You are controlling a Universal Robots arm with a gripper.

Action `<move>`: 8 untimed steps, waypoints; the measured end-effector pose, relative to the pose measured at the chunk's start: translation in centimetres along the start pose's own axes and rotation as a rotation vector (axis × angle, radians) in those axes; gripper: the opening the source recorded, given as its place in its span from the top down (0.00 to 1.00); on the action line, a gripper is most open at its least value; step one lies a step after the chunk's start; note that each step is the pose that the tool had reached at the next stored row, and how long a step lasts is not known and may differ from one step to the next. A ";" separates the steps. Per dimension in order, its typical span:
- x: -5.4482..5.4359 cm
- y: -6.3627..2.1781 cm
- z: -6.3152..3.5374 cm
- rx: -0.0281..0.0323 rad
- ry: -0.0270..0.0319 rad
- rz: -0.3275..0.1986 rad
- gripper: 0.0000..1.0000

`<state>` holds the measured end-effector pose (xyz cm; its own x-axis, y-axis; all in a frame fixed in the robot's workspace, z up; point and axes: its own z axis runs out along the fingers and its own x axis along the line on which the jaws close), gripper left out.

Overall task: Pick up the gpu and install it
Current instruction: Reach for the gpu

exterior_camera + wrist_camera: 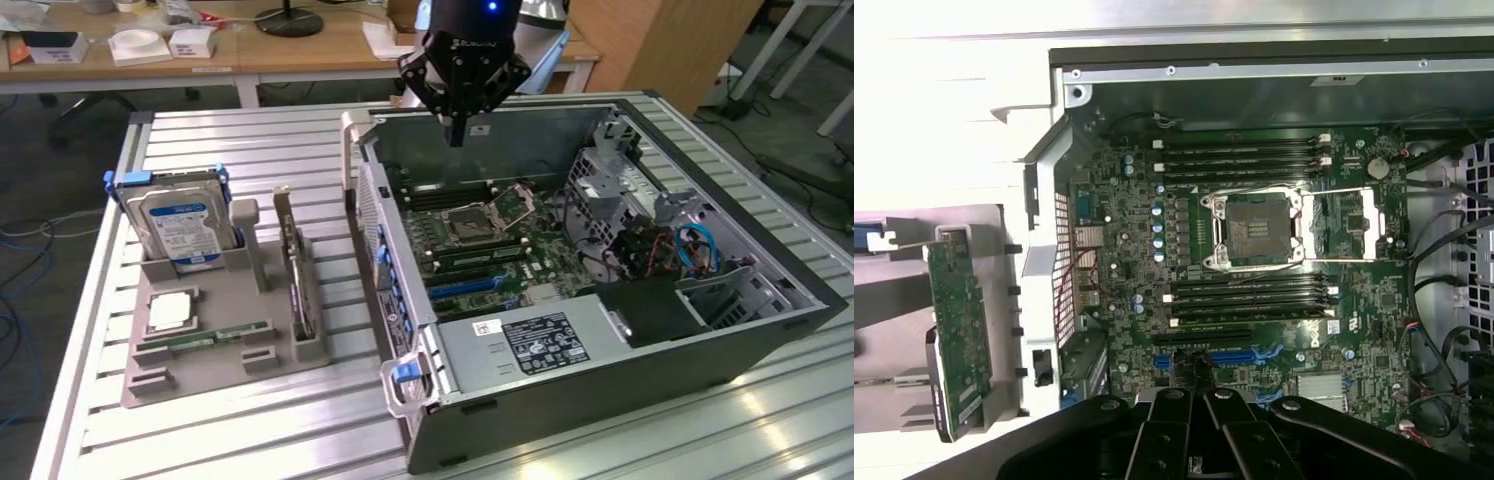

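So the gpu (299,275) hasn't gone anywhere: it's parked on its edge in the grey parts holder (200,378), silver bracket end sticking up at the far end, on the exterior view's left of the PC case (561,410). In the wrist view you look down on its green board, slotted in the holder just outside the case wall.

Sharing that holder are the blue-labelled hard drive (180,225) standing upright, a loose CPU chip (171,312) lying flat, and a green memory stick (200,338). None of them touch the card.

The gripper (457,135) is nowhere near it. It hangs above the motherboard in the open case, well apart from the holder, and its fingers look pressed together with nothing pinched between them. From the wrist camera it's looking straight down at the motherboard (1254,300), with the open CPU socket (1254,225) in the middle and the blue expansion slots (1239,355) close to the fingertips. Those slots look bare.

My read on progress: basically zero. Card not grabbed, not lifted, not seated. Both the pick-up and the install are left to do. Everything sits on the ribbed metal table (240,150).
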<state>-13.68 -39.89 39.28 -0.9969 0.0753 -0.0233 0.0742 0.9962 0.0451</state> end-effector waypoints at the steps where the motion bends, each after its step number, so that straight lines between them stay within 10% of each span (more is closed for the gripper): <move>1: 0.1 -0.01 0.00 0.0000 0.0000 0.000 0.90; 8: 0.7 -0.05 -0.02 0.0000 0.0001 0.000 0.90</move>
<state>-14.34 -39.89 39.28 -0.9969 0.0753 -0.0233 0.0742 0.9962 0.0451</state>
